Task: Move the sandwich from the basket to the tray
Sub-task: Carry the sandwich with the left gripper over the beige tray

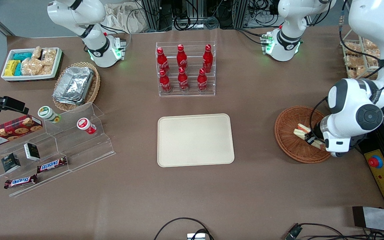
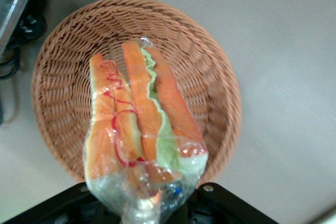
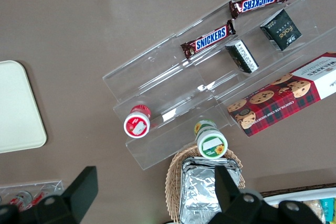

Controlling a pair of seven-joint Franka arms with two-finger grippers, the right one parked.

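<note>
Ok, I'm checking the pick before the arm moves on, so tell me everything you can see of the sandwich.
The sandwich is a wedge in crinkled clear wrap, with pale bread, orange layers, green lettuce and thin red streaks. It sits over the round brown wicker basket, toward the working arm's end of the table. The gripper is at its narrow end, bunching the wrap. Whether it has left the basket floor cannot be told.

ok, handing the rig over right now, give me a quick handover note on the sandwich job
Left pincer: over the round basket, shut on the sandwich at its wrapped end.
Sandwich: in the pincer's grip, over the basket, at the working arm's end of the table.
Tray: mid-table, nothing on it, nearer the front camera than the cola bottle rack.
Done: reach and grasp; whether the sandwich has left the basket floor cannot be told.
Left: lift if not yet done, carry to the tray, set down, release.
</note>
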